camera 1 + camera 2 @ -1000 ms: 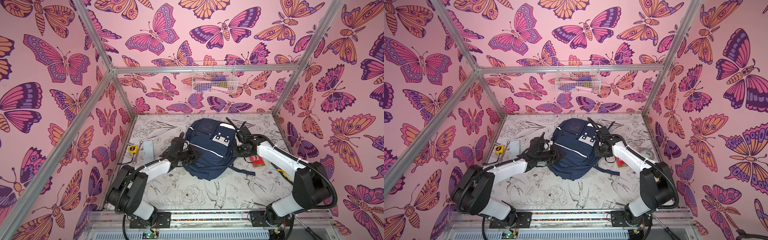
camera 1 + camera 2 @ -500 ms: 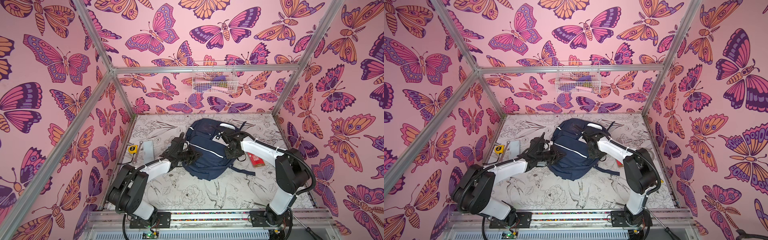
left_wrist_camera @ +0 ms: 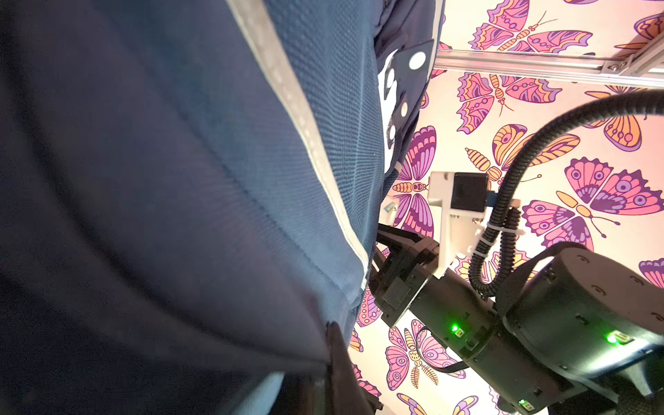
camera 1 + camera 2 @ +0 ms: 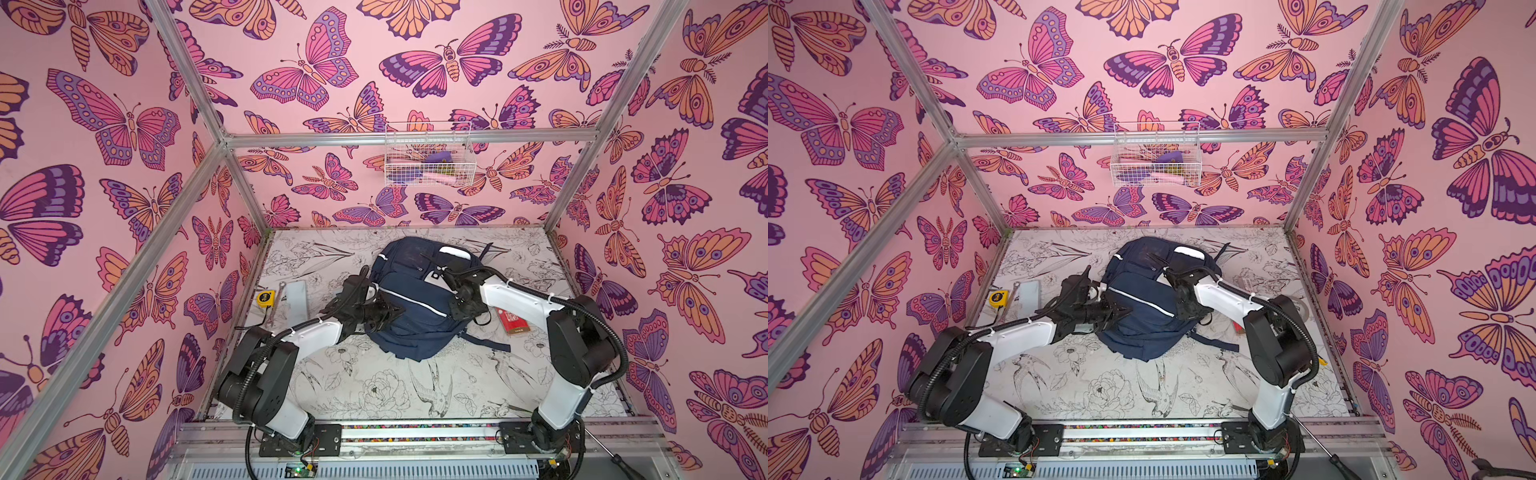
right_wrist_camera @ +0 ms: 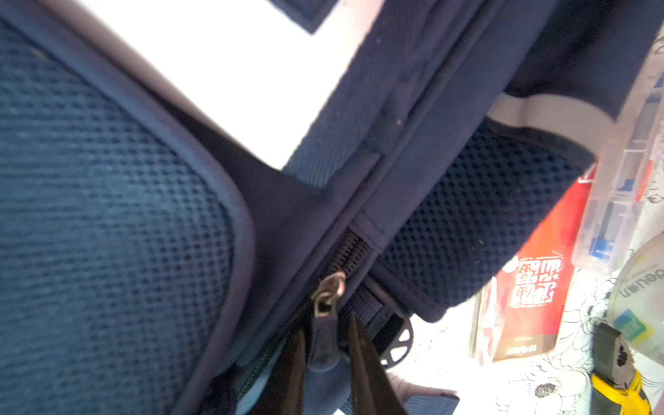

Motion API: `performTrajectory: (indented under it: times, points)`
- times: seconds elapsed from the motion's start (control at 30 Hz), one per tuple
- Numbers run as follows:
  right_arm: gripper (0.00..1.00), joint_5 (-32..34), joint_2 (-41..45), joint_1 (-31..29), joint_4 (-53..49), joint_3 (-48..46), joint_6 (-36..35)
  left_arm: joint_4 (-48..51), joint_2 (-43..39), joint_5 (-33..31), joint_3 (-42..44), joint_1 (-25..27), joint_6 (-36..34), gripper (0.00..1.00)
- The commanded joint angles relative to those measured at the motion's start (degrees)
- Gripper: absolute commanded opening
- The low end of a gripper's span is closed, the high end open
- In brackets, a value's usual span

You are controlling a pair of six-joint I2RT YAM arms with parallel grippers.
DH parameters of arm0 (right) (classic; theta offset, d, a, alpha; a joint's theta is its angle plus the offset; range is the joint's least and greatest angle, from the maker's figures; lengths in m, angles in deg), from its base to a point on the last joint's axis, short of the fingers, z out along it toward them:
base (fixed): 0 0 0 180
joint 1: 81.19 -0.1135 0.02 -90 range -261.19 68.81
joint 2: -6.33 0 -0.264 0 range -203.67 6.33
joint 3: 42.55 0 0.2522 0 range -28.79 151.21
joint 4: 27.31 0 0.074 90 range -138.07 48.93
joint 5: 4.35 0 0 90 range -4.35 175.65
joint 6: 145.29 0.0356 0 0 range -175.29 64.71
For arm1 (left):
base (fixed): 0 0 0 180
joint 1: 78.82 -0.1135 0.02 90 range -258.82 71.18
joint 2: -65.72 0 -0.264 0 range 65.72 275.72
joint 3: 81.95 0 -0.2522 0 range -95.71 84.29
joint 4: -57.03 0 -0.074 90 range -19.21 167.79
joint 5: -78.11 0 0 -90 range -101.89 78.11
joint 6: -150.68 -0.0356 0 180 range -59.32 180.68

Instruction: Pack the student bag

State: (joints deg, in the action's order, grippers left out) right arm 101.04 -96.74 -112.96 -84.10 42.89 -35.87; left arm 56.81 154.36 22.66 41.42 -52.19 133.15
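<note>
- Flanking the zip pull [image 5: 323, 345]: right gripper [image 5: 325, 323], jaws stood narrowly parted, with a sliver of gap on either side.
- Left gripper [image 4: 390, 311]: jaws were closed, pinching fabric on the left flank of the student bag [image 4: 415, 316].
- Student bag lay centre frame on the floral table [image 4: 374, 386]; red packet [image 4: 514, 322] lay just right of it.

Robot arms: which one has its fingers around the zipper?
The right arm's fingers straddle the zipper pull on the student bag; the left arm's fingers just pinch plain blue fabric.
</note>
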Motion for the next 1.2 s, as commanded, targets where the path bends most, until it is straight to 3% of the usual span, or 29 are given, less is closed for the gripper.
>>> performTrajectory:
  times: [0.0,0.17,0.27,0.47,0.9,1.17]
  points:
    - [0.18,-0.4,-1.81,-0.22,0.53,-1.47,-0.45,-2.89,0.53,1.31,-0.59,-0.35,-1.19,0.0]
    - [0.2,0.31,-2.49,-0.22,0.82,-1.72,-0.75,-2.89,0.74,1.23,-0.72,-0.41,-1.19,0.0]
    - [0.09,0.93,-2.83,-0.23,0.81,-1.68,-0.74,-2.9,0.79,1.23,-0.75,-0.47,-1.1,0.0]
    - [0.0,2.24,-0.04,-0.22,-0.41,-1.34,-0.02,-2.85,0.91,1.14,-0.68,-0.44,-1.19,0.0]
    - [0.0,-7.68,10.69,-0.87,-5.93,-1.04,4.43,-4.38,-0.28,-1.09,0.52,-0.69,0.42,0.0]
    - [0.0,-9.55,16.29,-4.9,-6.02,-5.88,8.97,-13.53,-3.83,-7.87,5.64,-0.96,7.54,0.0]
